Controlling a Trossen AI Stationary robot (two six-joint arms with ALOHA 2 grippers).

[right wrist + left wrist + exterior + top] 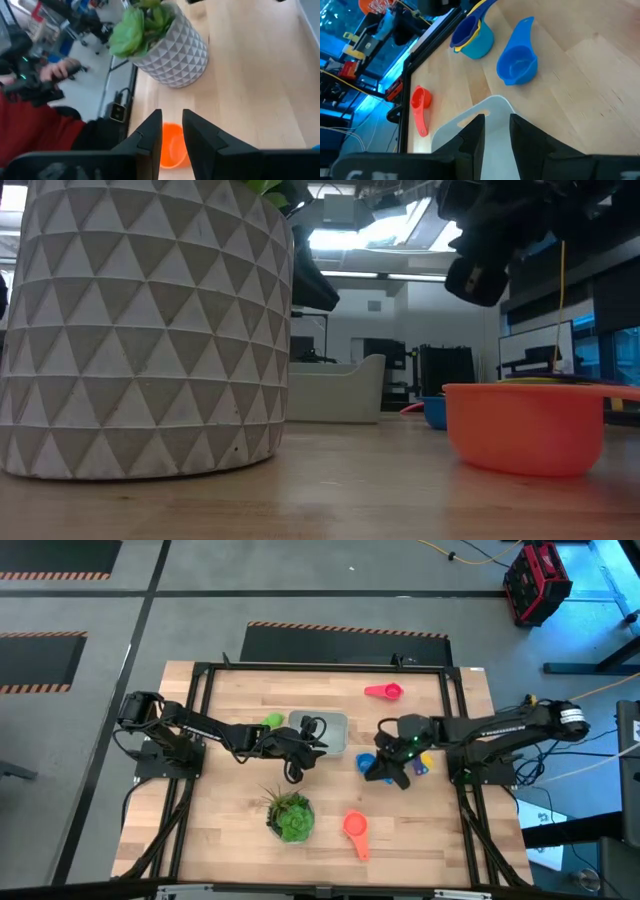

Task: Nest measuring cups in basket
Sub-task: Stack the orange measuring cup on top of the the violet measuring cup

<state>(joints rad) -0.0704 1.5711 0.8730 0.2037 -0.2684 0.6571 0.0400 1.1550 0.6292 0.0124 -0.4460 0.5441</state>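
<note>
The pale basket (335, 728) (495, 106) stands mid-table. My left gripper (312, 732) (496, 120) hovers over its left part with the fingers close together and nothing seen between them. The green cup (272, 721) lies on the table left of the basket. The blue cup (365, 762) (517, 62) lies to the basket's right. Beyond it sit the purple and yellow cups (425, 762) (472, 37), nested together. The pink cup (384, 692) lies toward the far edge, the orange cup (356, 830) (525, 425) near the front. My right gripper (392, 772) (172, 116) is partly open and empty, raised above the blue cup. My left gripper has its fingers (475, 137) over the inside of the basket. I cannot tell whether they touch it.
A leafy plant in a white patterned pot (290, 817) (140, 330) stands near the front edge, left of the orange cup. Bare wood lies at the table's near right and far left. In the right wrist view, a person in a red sleeve (30, 130) is beyond the table.
</note>
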